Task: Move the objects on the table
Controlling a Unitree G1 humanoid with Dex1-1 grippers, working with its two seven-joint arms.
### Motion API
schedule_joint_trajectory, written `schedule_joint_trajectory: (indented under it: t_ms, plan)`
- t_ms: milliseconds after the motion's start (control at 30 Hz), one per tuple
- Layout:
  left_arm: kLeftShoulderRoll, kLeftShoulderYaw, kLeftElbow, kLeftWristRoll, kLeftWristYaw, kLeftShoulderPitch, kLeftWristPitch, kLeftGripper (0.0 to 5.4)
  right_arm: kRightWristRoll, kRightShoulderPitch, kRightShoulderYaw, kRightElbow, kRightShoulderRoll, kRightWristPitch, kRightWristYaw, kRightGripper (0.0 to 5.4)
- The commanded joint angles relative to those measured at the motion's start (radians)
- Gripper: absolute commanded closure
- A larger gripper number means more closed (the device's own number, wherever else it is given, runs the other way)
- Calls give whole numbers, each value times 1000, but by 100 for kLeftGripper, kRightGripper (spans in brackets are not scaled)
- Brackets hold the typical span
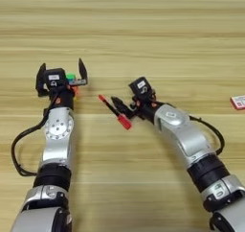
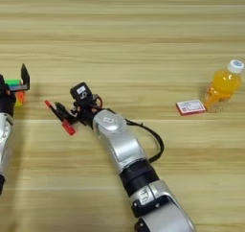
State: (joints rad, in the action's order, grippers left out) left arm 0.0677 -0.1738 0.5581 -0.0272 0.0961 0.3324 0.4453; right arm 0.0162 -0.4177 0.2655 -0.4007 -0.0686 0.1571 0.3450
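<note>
My right gripper (image 1: pixel 116 106) reaches toward the table's left side, its black fingers just beside the pen (image 1: pixel 115 112), which lies slantwise with its red cap pointing toward the near edge and a red tip at the far end. My left gripper (image 1: pixel 62 75) stands near the left edge with its two fingers (image 1: pixel 83 70) spread wide, and the puzzle cube (image 1: pixel 71 77) shows green and orange between them, low against the wood; I cannot tell whether either finger touches it. The table (image 1: pixel 143 29) is light wood with plank grain running side to side, and it fills everything I see, so no room shows. Toward the right edge lies a small red and white card (image 2: pixel 190 107), its print too small to read, and just beside it stands a bottle (image 2: pixel 222 87) of orange drink with a white cap.
</note>
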Motion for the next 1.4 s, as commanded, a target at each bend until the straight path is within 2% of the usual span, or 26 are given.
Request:
schedule_joint_trajectory:
  t_ms: [33, 333, 400, 533, 1000, 1200, 1400]
  plan:
    - [-1, 7, 6, 3, 0, -1, -18, 0, -15, -10, -32, -34, 27, -37, -19, 94]
    - [7, 13, 9, 5, -11, -2, -25, 0, -34, -20, -66, -91, 62, -90, -32, 2]
    - [8, 15, 10, 6, -13, -2, -27, 0, -57, -29, -63, -120, 82, -110, -40, 2]
    - [8, 17, 13, 8, -13, -3, -27, 0, -61, -46, -61, -157, 100, -133, -5, 2]
    - [5, 19, 7, 9, -6, -6, -29, 0, -82, -33, -19, -163, 109, -147, 64, 2]
    - [6, 18, 8, 7, -5, -5, -28, 0, -91, -37, -16, -175, 111, -146, 53, 2]
    - [6, 17, 9, 7, -6, -6, -28, 0, -126, -55, -22, -218, 119, -181, 9, 2]
